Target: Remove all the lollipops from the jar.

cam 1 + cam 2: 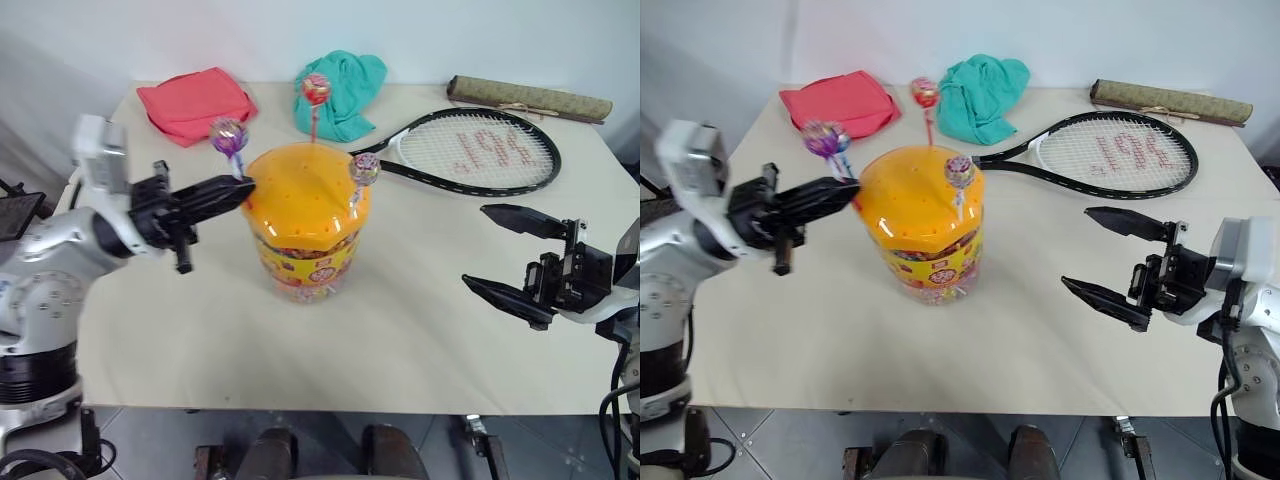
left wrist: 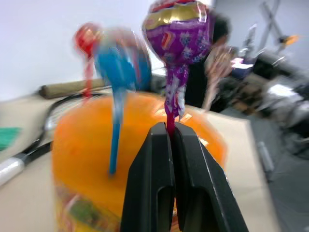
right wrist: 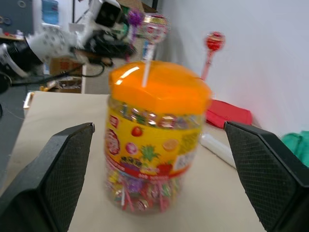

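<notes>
The left gripper [image 1: 238,187] is clamped on the stick of the purple lollipop [image 1: 228,134], whose head stands just above the fingertips, at the left edge of the jar [image 1: 305,222]; the blue lollipop [image 2: 115,67] stands in the lid just beyond it, seen from the left wrist; the jar sits upright on the table [image 1: 400,330], between the two grippers; the red lollipop [image 1: 316,90] rises from the far side of the lid, the pinkish-silver lollipop [image 1: 364,168] from its right edge; the right gripper [image 1: 496,250] hangs well right of the jar, its fingers spread wide and empty, pointing at it.
</notes>
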Robot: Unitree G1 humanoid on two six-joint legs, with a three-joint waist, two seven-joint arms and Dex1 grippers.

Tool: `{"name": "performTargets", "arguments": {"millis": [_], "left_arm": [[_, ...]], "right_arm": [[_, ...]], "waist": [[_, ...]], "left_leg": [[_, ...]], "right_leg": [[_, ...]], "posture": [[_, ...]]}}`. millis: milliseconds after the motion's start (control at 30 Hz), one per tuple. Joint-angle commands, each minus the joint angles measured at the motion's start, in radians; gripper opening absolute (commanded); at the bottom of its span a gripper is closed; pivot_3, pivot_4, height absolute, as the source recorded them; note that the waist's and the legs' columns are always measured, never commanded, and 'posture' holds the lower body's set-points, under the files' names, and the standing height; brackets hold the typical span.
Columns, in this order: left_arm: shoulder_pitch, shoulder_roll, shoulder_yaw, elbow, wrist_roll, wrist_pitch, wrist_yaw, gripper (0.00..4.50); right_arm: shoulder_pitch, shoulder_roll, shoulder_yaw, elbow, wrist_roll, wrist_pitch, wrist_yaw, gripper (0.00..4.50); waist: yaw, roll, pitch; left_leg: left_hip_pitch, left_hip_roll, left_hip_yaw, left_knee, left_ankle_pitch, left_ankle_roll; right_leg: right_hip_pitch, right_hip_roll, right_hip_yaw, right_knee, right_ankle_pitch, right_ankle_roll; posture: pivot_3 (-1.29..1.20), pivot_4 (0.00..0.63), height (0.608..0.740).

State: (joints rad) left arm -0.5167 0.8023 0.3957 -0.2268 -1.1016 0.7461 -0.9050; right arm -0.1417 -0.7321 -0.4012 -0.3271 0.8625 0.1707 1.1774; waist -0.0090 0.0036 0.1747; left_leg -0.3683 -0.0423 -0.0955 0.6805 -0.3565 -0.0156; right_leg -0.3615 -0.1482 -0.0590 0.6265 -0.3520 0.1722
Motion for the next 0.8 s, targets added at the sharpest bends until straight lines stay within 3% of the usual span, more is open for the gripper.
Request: {"name": "performTargets", "arguments": {"millis": [33,100,200,333,400,500,767,800], "left_arm": [[-0.008,0.065,0.155,0.056,-0.169,0.091,0.0,0.03],[0.028,0.096,0.224,0.094,-0.228,0.14,0.009,0.03],[0.207,0.129,0.354,0.124,-0.179,0.165,0.005,0.03],[0.508,0.116,0.476,0.189,0.113,0.01,0.084,0.03],[0.631,0.124,0.44,0.195,0.274,-0.077,0.112,0.03],[0.749,0.136,0.371,0.205,0.409,0.002,0.241,0.03],[0.719,0.081,0.278,0.092,0.423,0.127,0.325,0.03],[0.713,0.089,0.264,0.097,0.438,0.128,0.322,0.5]], "right_arm": [[-0.022,0.009,-0.02,0.014,0.0,-0.021,0.0,4.5],[-0.036,0.011,-0.018,0.024,0.002,-0.016,-0.005,4.5],[-0.053,0.015,-0.008,0.048,-0.011,-0.024,0.012,4.5],[-0.073,0.015,-0.002,0.063,-0.016,-0.023,0.016,4.5],[-0.08,0.016,0.0,0.072,-0.017,-0.024,0.019,4.5],[-0.07,0.029,0.013,0.089,-0.032,-0.036,0.031,4.5],[-0.06,0.034,0.046,0.102,-0.071,-0.056,0.09,4.5],[-0.059,0.035,0.046,0.101,-0.071,-0.055,0.09,4.5]], "waist": [[0.0,0.0,0.0],[0.001,0.0,0.0],[-0.005,0.001,0.0],[-0.018,0.001,0.001],[-0.019,0.001,0.001],[-0.009,0.001,0.001],[0.03,0.001,0.001],[0.03,0.001,0.001]], "left_leg": [[0.0,0.0,0.0,0.0,0.0,0.0],[0.0,0.001,0.0,0.0,0.0,0.0],[0.001,0.002,-0.001,0.0,0.0,0.0],[0.001,0.003,-0.001,-0.003,0.0,0.0],[0.001,0.002,-0.001,-0.003,0.0,0.0],[0.001,0.003,-0.002,-0.002,0.0,0.0],[-0.001,0.001,-0.004,0.0,0.0,0.0],[-0.001,0.002,-0.004,0.0,0.0,0.0]], "right_leg": [[0.0,0.0,0.0,0.0,0.0,0.0],[0.0,0.0,0.0,0.0,0.0,0.0],[0.0,-0.001,0.001,0.0,0.0,0.0],[0.0,-0.001,0.001,-0.001,0.0,0.0],[0.0,0.0,0.0,-0.002,0.0,0.0],[0.001,-0.001,0.0,-0.003,0.0,0.0],[0.001,-0.001,0.008,-0.004,0.0,0.0],[0.001,-0.001,0.008,-0.004,0.0,0.0]], "posture": [[0.0,0.15,0.74],[0.0,0.15,0.74],[0.0,0.15,0.74],[0.0,0.15,0.74],[0.0,0.15,0.74],[0.0,0.15,0.74],[0.0,0.15,0.74],[0.0,0.15,0.74]]}}
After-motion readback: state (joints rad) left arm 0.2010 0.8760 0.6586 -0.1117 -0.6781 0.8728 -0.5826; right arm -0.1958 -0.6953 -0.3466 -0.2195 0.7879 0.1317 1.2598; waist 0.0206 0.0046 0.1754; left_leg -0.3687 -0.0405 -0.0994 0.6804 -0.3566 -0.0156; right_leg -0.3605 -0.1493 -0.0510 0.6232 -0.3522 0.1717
